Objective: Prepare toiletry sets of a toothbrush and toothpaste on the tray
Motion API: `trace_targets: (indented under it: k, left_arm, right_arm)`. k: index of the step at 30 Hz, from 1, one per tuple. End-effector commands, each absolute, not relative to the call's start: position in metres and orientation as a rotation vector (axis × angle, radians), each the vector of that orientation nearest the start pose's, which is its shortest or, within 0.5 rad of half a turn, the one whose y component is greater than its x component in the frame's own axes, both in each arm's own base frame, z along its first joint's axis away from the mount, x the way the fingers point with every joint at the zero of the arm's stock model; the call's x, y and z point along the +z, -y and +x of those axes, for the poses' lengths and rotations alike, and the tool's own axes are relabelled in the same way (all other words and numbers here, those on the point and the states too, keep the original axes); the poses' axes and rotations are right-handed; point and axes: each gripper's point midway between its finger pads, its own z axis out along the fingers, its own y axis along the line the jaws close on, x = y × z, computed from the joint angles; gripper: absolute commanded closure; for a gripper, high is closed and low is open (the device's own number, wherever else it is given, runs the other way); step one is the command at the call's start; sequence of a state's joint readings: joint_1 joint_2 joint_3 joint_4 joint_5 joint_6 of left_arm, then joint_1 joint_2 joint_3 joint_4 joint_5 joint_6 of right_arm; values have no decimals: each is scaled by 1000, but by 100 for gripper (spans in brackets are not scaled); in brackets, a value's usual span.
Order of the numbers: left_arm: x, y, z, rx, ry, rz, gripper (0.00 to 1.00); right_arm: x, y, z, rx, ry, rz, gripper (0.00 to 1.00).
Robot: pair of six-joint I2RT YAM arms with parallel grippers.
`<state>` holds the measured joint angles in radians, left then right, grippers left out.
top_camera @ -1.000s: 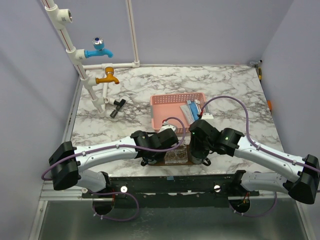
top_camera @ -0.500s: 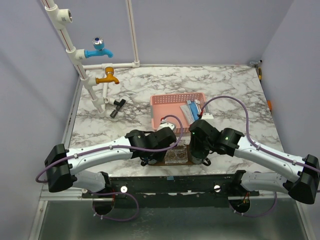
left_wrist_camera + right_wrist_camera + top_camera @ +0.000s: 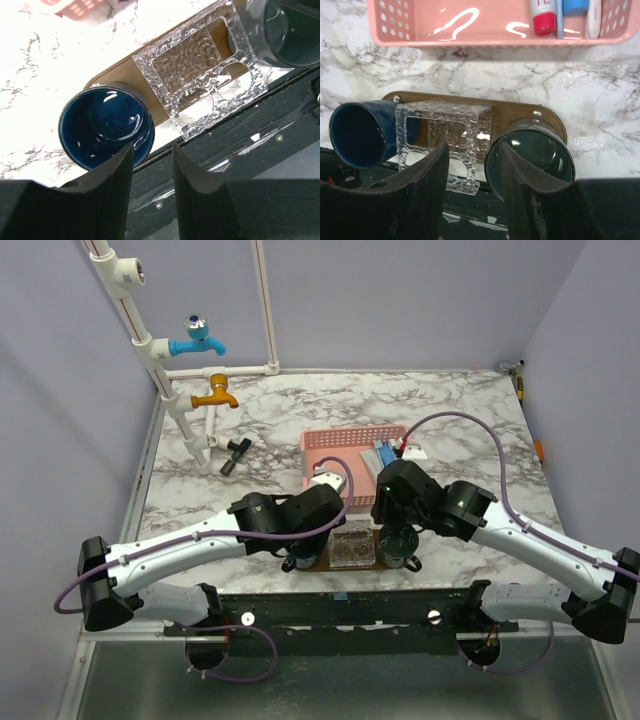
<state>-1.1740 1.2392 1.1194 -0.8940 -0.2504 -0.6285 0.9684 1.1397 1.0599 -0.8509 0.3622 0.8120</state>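
The toothpaste (image 3: 543, 12) and toothbrushes (image 3: 559, 20) lie in the basket's (image 3: 420, 25) right end, beyond the tray (image 3: 520, 112), long axes across the basket, red cap toward the tray. The right claw (image 3: 472, 150), part-open and empty, is nearer. The left claw (image 3: 151, 150) is also part-open and empty

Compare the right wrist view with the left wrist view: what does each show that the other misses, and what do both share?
Right wrist only: the toothpaste with its red cap and a toothbrush lying in the pink basket. Left wrist only: screws in the black table edge. Both: the brown tray, the blue cup, the clear holder and the dark grey cup.
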Motion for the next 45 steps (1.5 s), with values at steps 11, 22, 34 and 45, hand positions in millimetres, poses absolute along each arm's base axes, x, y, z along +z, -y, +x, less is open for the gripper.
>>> trace_targets:
  k: [11, 22, 34, 45]
  left_arm:
    - [226, 234, 154, -300, -2315, 586, 50]
    - [262, 200, 180, -315, -2213, 509, 30]
    - [266, 160, 207, -359, -2124, 353, 17]
    - [246, 151, 222, -342, -2114, 323, 3]
  right_arm:
    - [205, -214, 247, 177, -2378, -124, 52]
    - [175, -211, 310, 207, -2457, -117, 53]
    - [115, -207, 349, 151, -2574, -131, 48]
    - [77, -202, 374, 104, -2648, -120, 47]
